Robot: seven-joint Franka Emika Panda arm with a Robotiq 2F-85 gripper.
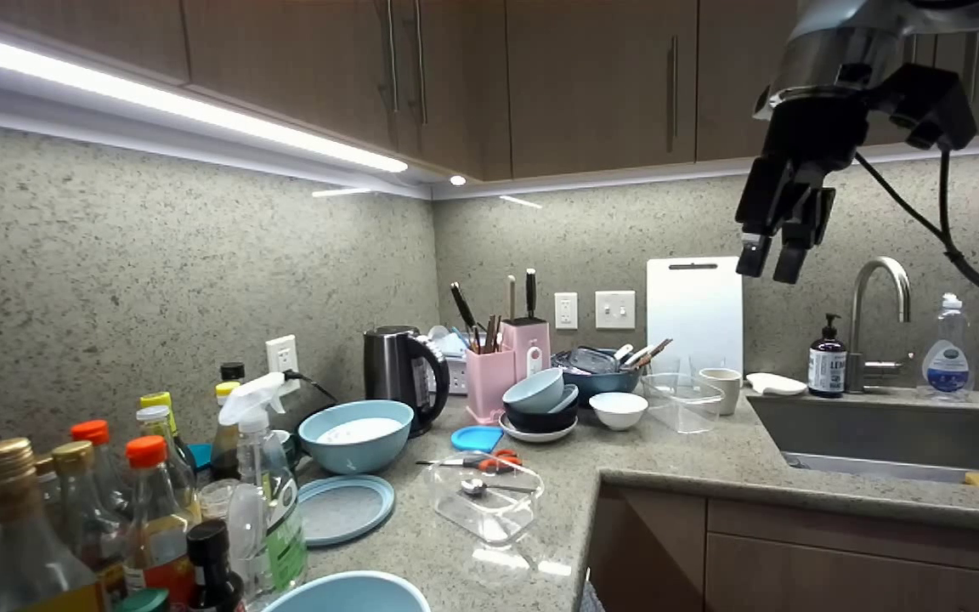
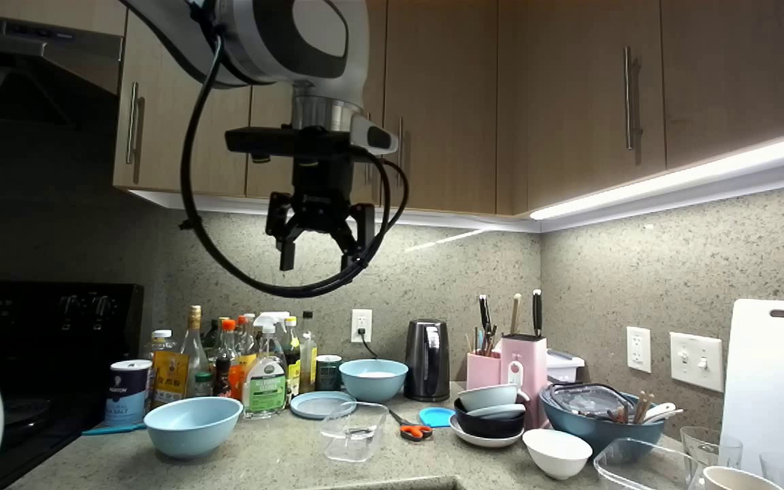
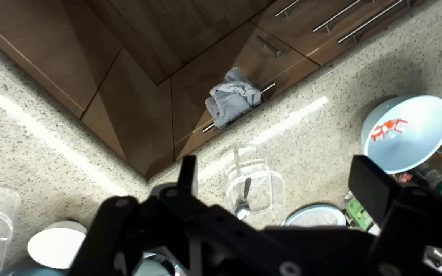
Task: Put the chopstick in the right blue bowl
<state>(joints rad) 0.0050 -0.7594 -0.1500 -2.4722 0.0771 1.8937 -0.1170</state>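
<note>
In an exterior view the black gripper [image 2: 318, 264] hangs at upper centre, jaws spread, empty; fetching a wooden chopstick [image 2: 489, 343] seems the step in hand. The next move should pass the clear plastic box [image 2: 354, 435], low centre, and the pink knife block [image 2: 525, 371], right of centre, beside the pink holder [image 2: 483, 372] holding such sticks. Farther back, mid-frame, sits the deep light-blue bowl [image 2: 373, 386], probably the goal.

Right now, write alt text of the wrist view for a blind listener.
An open, empty gripper hangs above a speckled counter, with a spoon and clear container below. A light-blue bowl with something orange inside stands at right; a gray towel hangs from a handle.
</note>
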